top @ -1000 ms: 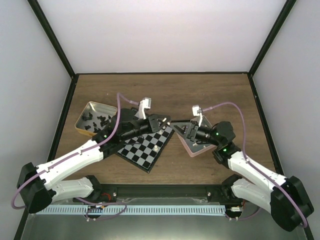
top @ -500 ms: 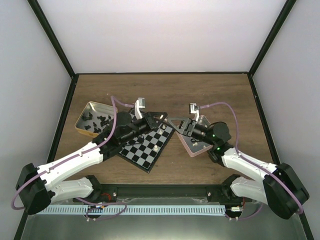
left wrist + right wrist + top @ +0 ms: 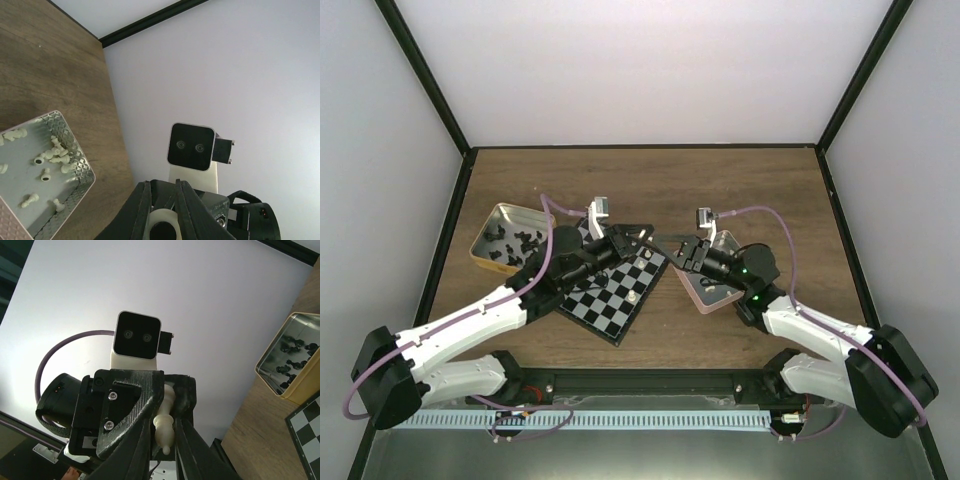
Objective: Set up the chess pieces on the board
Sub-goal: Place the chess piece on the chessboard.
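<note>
From above, the left pincer and the right pincer meet tip to tip over the far right corner of the board. The board lies between a gold tin and a pink tray. The left wrist view shows a white chess piece bottom first, squeezed between the left fingers, which are set narrow. More white pieces lie in the tray. The right wrist view shows the same piece, round head toward the camera. The right fingers sit narrow and tight on both sides of it.
</note>
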Robot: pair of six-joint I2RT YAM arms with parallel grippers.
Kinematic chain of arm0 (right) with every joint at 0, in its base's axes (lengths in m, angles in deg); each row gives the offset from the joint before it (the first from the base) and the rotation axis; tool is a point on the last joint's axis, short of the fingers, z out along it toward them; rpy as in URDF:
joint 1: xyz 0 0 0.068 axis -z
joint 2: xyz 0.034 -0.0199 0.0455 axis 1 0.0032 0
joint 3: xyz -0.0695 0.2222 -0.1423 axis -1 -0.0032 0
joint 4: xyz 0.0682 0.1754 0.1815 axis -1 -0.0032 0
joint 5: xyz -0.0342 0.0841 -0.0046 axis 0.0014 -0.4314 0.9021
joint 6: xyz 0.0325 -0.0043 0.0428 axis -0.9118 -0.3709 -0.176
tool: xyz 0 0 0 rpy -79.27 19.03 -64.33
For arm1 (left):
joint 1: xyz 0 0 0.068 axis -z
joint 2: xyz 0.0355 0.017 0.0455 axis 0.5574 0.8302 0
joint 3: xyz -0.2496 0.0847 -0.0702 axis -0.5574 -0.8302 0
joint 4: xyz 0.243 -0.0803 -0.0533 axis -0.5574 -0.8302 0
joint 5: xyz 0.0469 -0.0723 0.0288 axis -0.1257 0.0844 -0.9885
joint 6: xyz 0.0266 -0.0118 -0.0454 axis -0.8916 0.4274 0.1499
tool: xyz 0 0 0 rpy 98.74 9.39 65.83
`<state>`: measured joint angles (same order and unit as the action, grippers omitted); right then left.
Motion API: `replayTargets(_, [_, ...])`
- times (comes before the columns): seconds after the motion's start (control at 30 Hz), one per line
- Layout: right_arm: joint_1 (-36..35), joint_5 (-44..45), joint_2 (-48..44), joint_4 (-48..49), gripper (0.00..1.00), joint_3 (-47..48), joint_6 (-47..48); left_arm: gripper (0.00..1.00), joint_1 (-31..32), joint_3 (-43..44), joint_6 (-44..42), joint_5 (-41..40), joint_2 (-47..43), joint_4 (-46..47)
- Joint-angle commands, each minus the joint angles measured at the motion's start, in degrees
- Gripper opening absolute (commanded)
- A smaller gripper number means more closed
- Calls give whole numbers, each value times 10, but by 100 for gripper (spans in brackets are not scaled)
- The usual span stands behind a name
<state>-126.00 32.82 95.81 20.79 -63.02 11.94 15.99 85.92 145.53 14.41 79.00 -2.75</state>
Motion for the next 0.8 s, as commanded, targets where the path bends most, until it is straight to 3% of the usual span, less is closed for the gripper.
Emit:
replayTargets(0.0, [-6,9,5,-6,14,24,-2,4,1,-9,4,-7,5,14])
replayTargets(0.13, [-6,10,7,-12,5,28,0,5,1,-10,1,-6,8,11])
replayTargets(0.2, [-6,12,5,-32,1,33,9,10,0,-10,-4,-9,8,0])
replayTargets(0.23, [-6,14,3,-49,1,37,13,19,0,-11,-12,-13,6,-9])
replayTargets(0.3, [-6,20,-2,-108,1,49,42,51,1,-7,-46,-32,-3,-41])
replayTargets(0.4, [-6,30,-2,-286,1,89,114,69,-1,13,-134,-93,-26,-146])
replayTargets(0.6, [-20,134,37,-609,1,187,286,82,-2,58,-258,-307,-96,-343])
replayTargets(0.77, [-57,218,90,-787,1,279,388,87,-3,86,-333,-422,-168,-426])
